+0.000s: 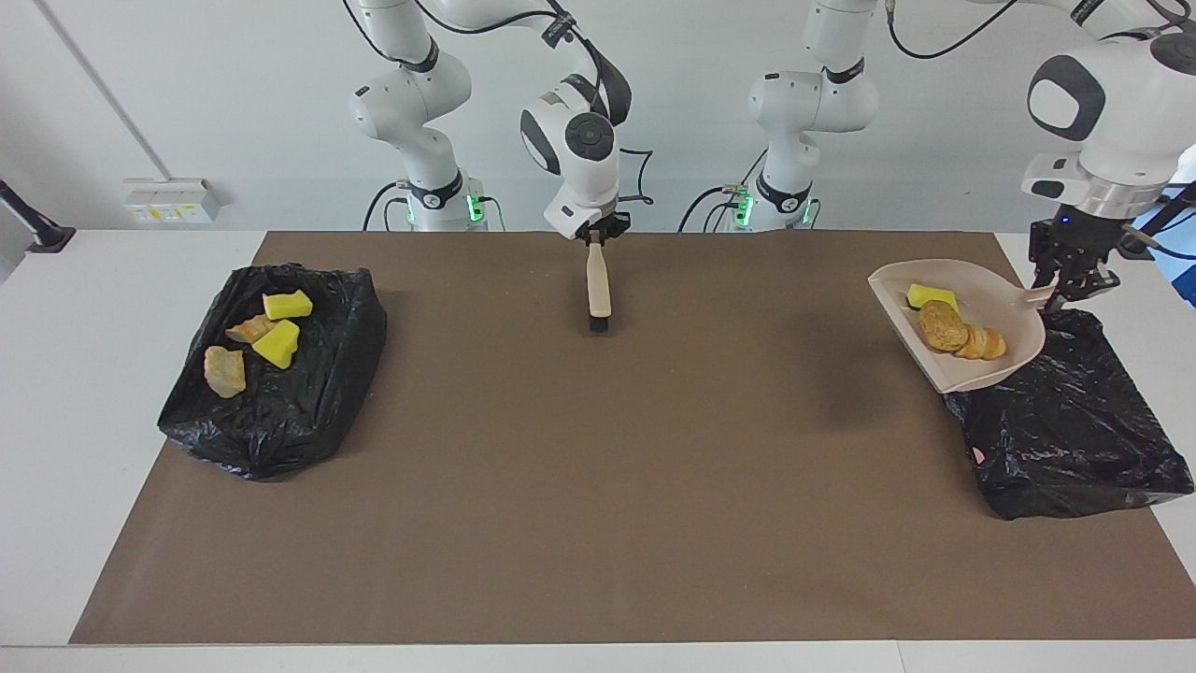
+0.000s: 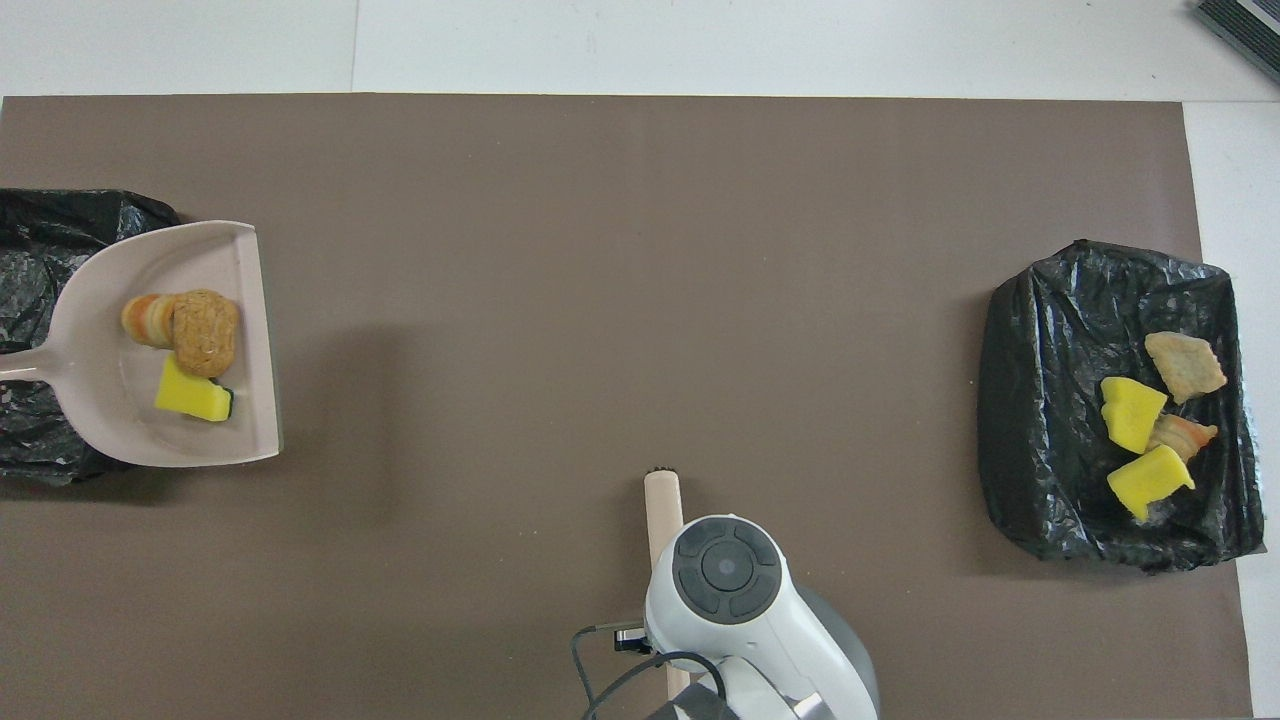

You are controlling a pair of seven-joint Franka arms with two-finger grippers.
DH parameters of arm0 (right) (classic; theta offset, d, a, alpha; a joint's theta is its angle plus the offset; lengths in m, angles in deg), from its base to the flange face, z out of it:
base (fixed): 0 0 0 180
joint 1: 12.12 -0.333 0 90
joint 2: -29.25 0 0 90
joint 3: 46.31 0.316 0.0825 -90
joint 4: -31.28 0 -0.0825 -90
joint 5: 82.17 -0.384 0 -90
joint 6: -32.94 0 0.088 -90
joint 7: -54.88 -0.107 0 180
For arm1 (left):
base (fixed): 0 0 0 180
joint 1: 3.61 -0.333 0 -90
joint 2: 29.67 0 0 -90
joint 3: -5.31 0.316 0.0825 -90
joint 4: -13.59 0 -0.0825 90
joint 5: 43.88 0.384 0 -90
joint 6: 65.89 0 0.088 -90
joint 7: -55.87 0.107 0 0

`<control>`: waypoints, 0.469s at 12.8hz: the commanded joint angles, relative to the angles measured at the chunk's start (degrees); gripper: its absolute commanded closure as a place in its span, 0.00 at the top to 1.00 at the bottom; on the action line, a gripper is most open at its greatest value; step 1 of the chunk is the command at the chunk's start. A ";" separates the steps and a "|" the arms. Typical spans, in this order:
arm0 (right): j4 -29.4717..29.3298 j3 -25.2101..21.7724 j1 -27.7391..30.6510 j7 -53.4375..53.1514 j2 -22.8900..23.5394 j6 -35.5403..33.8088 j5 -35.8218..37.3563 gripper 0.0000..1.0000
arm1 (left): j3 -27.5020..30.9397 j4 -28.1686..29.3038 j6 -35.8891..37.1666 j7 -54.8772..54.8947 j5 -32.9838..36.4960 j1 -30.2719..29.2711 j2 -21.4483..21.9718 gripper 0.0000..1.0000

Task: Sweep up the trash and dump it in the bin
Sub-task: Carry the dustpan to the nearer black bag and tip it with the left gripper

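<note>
My left gripper (image 1: 1065, 290) is shut on the handle of the beige dustpan (image 1: 981, 290) and holds it in the air, over the inner edge of the black-bagged bin (image 1: 1074, 439) at the left arm's end. In the pan lie three pieces of trash: a yellow sponge chunk (image 1: 932, 296), a brown pastry (image 1: 944, 325) and a striped croissant lump (image 1: 983, 343). The overhead view shows the dustpan (image 2: 100, 400) over the bin (image 2: 40, 240); the left gripper is out of that view. My right gripper (image 1: 594, 239) is shut on the brush (image 1: 598, 290), bristles down at the mat.
A second black-bagged tray (image 1: 280, 411) sits at the right arm's end and holds several trash pieces, yellow chunks (image 1: 287, 304) and pastry lumps (image 1: 224, 370). A brown mat (image 1: 598, 486) covers the table. In the overhead view the right arm's wrist (image 2: 725, 570) covers the brush's handle.
</note>
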 commanded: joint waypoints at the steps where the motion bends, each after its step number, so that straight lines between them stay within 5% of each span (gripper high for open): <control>1: 1.15 0.09 0.30 -0.78 -0.78 1.90 -2.05 0.00 | 4.75 -7.97 0.71 8.14 -2.85 -0.62 -7.65 0.00; 6: 3.00 0.09 0.22 3.43 -0.77 4.11 -4.18 0.00 | 5.56 -18.87 -0.25 13.70 -2.42 -5.54 -16.97 0.00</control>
